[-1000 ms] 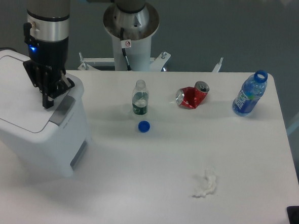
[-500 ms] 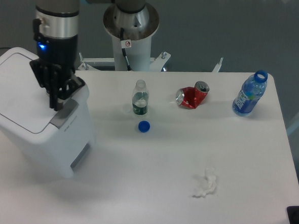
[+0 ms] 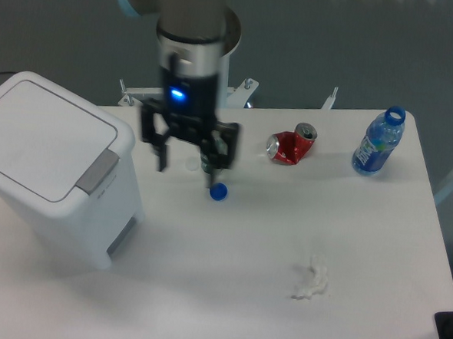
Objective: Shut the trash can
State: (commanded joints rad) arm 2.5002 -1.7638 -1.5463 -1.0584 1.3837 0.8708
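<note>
Gripper (image 3: 188, 167) shifted from trash can (image 3: 53, 174) lid toward table middle, fingers spread, nothing held. Trash can seated at table's left edge, lid lying flat; closing judged done. Blue cap (image 3: 218, 191) seen just below gripper.

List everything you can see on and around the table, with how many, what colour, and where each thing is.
trash can: one, white with grey latch panel, left end of table, lid down
small bottle: one, clear, uncapped, mid-table, mostly hidden behind the gripper
bottle cap: one, blue, just in front of the small bottle
crushed can: one, red, lying right of centre
water bottle: one, blue, capped, upright at far right edge
crumpled tissue: one, white, near front right
table: one, white
gripper: one, black, fingers apart, over mid-table, holding nothing
</note>
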